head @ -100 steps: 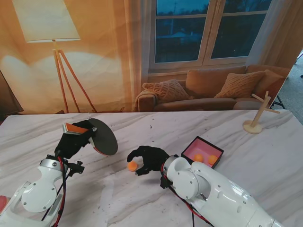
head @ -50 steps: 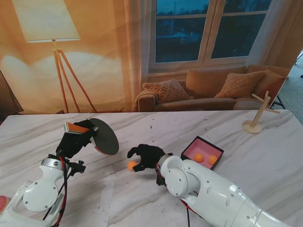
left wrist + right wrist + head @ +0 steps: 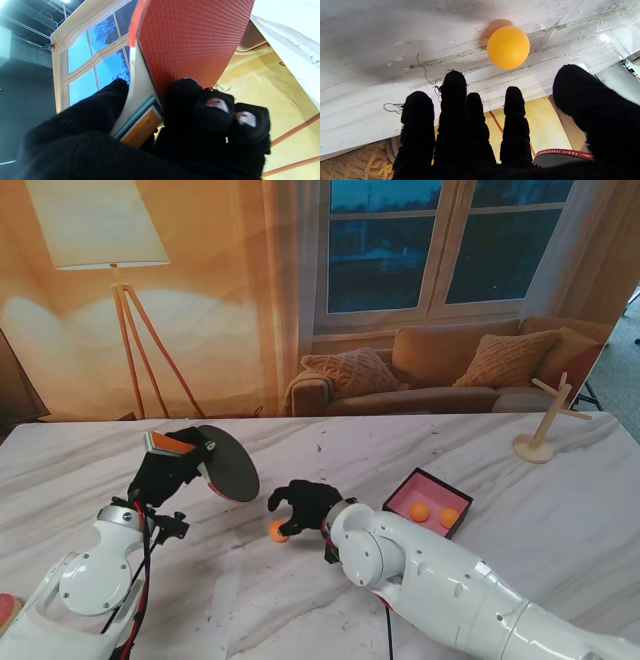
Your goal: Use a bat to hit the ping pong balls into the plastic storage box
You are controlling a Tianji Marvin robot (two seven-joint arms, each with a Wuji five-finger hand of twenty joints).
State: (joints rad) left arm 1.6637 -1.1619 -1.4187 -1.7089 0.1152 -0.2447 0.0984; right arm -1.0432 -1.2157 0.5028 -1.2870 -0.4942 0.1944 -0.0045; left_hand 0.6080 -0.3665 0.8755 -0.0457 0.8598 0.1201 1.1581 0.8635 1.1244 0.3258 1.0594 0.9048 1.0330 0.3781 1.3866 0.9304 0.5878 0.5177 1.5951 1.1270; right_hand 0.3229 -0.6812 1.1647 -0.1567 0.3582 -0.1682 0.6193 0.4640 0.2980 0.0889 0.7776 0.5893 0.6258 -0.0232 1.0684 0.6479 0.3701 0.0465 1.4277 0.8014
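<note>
Your left hand (image 3: 165, 472) gripped the bat (image 3: 228, 463) by its handle, blade raised off the counter (image 3: 120, 438). Your right hand (image 3: 300, 505) was spread, holding nothing, over an orange ball (image 3: 279, 531) on the counter. The storage box (image 3: 430, 502), farther right, held two balls.

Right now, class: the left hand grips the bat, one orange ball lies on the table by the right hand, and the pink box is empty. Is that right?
Not quite. The pink box is not empty: the stand view shows two orange balls inside it. The rest holds: the left hand grips the bat, and one orange ball lies by the right hand.
</note>
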